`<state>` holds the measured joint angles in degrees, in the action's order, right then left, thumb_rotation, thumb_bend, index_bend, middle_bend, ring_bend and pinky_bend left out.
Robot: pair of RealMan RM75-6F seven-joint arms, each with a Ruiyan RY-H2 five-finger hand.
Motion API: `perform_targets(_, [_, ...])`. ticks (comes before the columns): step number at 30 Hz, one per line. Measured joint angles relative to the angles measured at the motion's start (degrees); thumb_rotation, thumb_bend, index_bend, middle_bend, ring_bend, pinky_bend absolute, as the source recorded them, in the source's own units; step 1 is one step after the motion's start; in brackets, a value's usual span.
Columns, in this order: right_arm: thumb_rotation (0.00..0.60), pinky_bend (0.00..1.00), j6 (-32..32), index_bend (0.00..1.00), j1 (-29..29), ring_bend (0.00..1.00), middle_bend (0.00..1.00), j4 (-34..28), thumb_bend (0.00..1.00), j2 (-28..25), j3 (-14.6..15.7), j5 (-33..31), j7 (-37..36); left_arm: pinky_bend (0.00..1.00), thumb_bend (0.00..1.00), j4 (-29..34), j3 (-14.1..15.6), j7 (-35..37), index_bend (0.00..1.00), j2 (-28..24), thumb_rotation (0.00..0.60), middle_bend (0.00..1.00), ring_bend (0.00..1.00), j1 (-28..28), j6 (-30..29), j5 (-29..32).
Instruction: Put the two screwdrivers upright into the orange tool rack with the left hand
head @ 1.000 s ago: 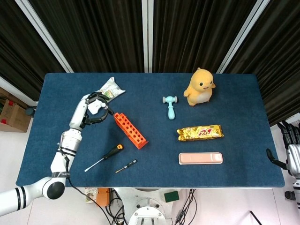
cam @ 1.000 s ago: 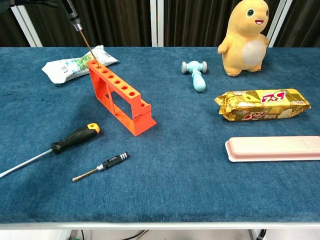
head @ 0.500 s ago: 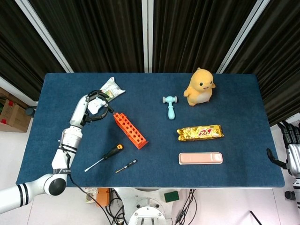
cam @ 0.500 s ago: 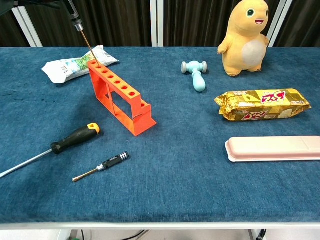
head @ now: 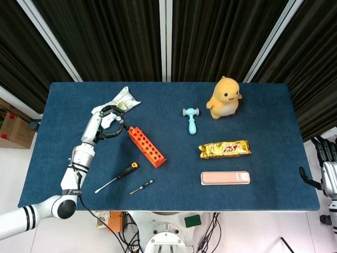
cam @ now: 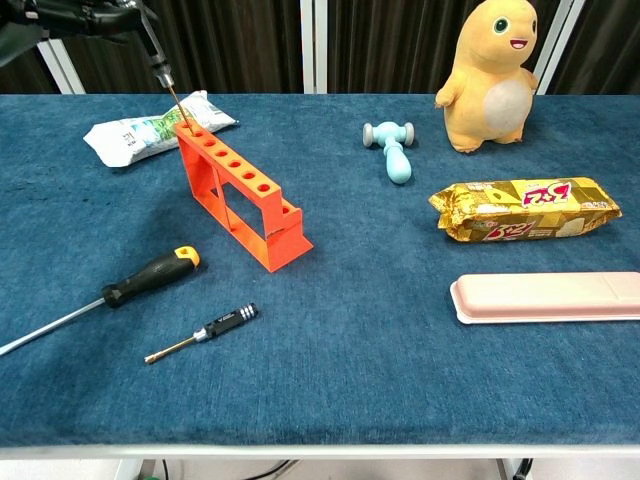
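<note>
The orange tool rack (cam: 240, 195) stands on the blue table, seen as a slanted bar (head: 146, 146) in the head view. My left hand (head: 108, 122) hovers over the rack's far end and grips a thin screwdriver (cam: 166, 78), whose shaft points down into the far hole. In the chest view only part of the left hand (cam: 85, 15) shows at the top left corner. A large screwdriver (cam: 150, 275) with a black and orange handle lies flat in front of the rack. A small black screwdriver (cam: 215, 325) lies nearer the front edge. My right hand (head: 327, 161) hangs off the table's right side, holding nothing.
A white snack bag (cam: 150, 128) lies just behind the rack. A teal toy hammer (cam: 393, 148), a yellow plush toy (cam: 492, 75), a gold snack packet (cam: 525, 208) and a pink case (cam: 545, 297) occupy the right half of the table (cam: 380, 380).
My left hand has come down and slightly right over the rack's far end, and the held screwdriver's shaft has sunk deeper into the far hole.
</note>
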<state>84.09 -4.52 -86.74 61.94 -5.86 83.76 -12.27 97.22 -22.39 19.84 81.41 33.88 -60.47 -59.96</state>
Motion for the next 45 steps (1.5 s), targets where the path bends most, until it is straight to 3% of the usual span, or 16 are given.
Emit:
perform_targets(16, [0.6, 0.0, -0.3, 0.0, 0.0, 0.0, 0.0, -0.2, 0.36, -0.2, -0.1, -0.5, 0.1, 0.18, 0.45, -6.4, 3.5, -4.8, 0.68, 5.5, 0.569, 0.32, 0.15, 1.5, -1.3, -3.6])
perform_targets(45, [0.6, 0.0, -0.9, 0.0, -0.2, 0.0, 0.0, -0.4, 0.36, -0.3, -0.2, -0.9, 0.2, 0.18, 0.45, -9.2, 3.9, -6.1, 0.69, 7.8, 0.566, 0.32, 0.14, 2.3, -0.4, -4.1])
